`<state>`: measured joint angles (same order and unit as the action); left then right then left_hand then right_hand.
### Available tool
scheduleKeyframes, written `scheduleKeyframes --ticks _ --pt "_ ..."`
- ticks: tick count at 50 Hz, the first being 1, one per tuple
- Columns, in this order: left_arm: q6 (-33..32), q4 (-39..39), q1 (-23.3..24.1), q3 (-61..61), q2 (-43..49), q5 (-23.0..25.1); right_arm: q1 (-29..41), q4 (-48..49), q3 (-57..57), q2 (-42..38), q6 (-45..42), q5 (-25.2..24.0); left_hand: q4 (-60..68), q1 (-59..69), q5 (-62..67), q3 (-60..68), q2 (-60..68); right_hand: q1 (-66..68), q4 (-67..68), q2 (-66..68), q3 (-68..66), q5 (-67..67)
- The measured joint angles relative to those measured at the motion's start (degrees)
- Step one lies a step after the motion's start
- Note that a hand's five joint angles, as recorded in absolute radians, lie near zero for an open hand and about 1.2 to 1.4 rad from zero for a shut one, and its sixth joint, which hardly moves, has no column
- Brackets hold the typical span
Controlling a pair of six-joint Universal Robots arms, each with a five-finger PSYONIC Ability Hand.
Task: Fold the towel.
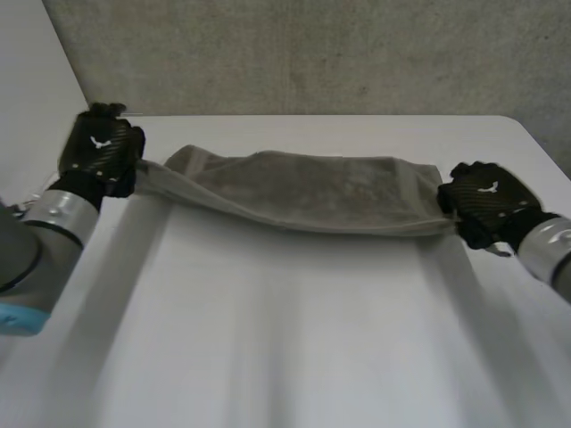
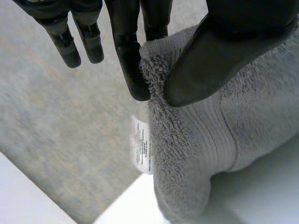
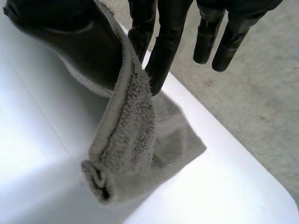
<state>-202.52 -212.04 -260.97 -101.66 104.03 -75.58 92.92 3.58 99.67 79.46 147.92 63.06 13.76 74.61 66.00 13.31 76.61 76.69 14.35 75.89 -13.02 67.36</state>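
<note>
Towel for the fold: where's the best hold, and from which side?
Grip the towel at its two short ends, pinching each edge between thumb and fingers, and come in from outside each end. It is long, narrow and limp, so holds at the ends keep it spread where a hold in the middle would probably let it bunch. The left hand and right hand are pinched there now.

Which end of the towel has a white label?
The end pinched by the left hand: the label hangs from the towel just below that hand's fingertips.
</note>
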Motion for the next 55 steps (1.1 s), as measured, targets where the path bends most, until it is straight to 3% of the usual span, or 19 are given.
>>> scheduleKeyframes --ticks 8,15,22,34,55 --pt "0.1 7.1 -6.5 -9.0 -18.2 5.0 -5.7 -12.6 0.8 13.9 0.1 -4.7 0.0 0.0 0.0 0.0 0.0 0.0 0.0 0.0 0.0 0.0" --pt "0.6 11.2 -9.6 -11.1 -20.9 9.3 -8.5 -15.9 -2.1 13.6 -0.4 -7.4 0.0 0.0 0.0 0.0 0.2 0.0 0.0 0.0 0.0 0.0" --pt "0.4 11.6 -6.8 -7.1 -10.7 9.2 -8.1 -17.1 -10.7 2.1 -1.2 -7.0 0.0 0.0 0.0 0.0 0.3 0.0 0.0 0.0 0.0 0.0" --pt "-0.2 12.1 -2.4 11.3 11.4 2.4 -2.3 -18.6 -27.7 -17.2 -2.8 -5.4 0.0 0.0 0.5 0.0 0.4 0.0 0.0 0.0 0.0 0.4" --pt "-0.2 15.7 -1.8 28.7 27.0 1.0 1.8 -15.1 -44.0 -35.7 -2.8 -1.5 0.0 0.0 0.5 0.0 0.6 0.0 0.0 0.0 0.0 0.4"
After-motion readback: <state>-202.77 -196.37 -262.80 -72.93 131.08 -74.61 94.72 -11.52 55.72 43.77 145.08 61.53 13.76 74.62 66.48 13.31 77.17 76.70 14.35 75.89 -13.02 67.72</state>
